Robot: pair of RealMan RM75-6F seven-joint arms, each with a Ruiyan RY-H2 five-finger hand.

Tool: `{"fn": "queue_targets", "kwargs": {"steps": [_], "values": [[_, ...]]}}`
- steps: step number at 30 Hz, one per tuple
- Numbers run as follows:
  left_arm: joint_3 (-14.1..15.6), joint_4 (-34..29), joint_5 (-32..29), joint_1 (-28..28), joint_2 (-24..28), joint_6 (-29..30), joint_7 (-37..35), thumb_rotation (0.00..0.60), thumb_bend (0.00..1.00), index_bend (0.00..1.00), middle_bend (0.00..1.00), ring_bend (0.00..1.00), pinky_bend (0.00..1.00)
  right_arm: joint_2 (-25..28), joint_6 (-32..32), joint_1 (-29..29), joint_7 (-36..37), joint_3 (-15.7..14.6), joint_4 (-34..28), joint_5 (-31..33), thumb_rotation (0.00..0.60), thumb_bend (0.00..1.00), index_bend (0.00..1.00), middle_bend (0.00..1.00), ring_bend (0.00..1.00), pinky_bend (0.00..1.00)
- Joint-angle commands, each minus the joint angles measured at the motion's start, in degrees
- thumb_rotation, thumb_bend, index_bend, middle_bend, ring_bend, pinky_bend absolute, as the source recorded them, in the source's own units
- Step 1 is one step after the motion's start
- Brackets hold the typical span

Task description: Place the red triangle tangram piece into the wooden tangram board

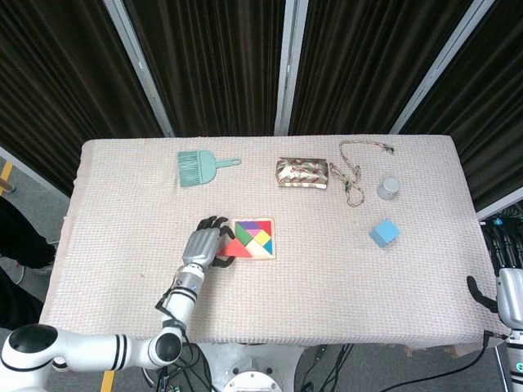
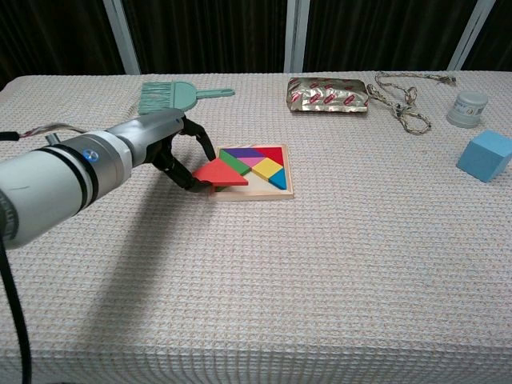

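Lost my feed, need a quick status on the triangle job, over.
Left hand holds red triangle over the board's left edge, not yet seated. Right hand idle at table's right edge. Nothing in the way.

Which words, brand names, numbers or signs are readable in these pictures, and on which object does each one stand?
Foil snack packet: red print on silver, too blurred to read.
Left arm's forearm: small round blue mark, too small to read.
Grey jar: no legible label.
Nothing else carries text.
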Motion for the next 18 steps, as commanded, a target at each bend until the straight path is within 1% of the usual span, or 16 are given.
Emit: {"fn": "queue_targets", "kwargs": {"steps": [1, 6, 18], "values": [[-1.48, 1.53, -2.12, -1.59, -1.35, 0.50, 1.63, 0.600, 0.32, 0.43, 0.12, 0.00, 0.00, -0.28, 1.10, -0.14, 0.80, 0.10, 0.50, -1.04, 0.600, 0.25, 0.00, 0.00, 0.00, 0.00], [-2.57, 4.29, -4.39, -3.20, -3.28, 0.38, 2.80, 0.600, 0.33, 0.43, 0.12, 0.00, 0.00, -0.58, 2.97, -0.58, 0.97, -0.12, 0.80, -2.86, 0.600, 0.25, 0.00, 0.00, 0.00, 0.00], [-3.10, 4.81, -5.22, -4.76, -6.54, 2.59, 4.28, 0.600, 0.34, 0.43, 0.12, 0.00, 0.00, -0.77, 2.77, -0.64, 0.70, -0.12, 0.75, -2.66, 0.600, 0.25, 0.00, 0.00, 0.00, 0.00]]}}
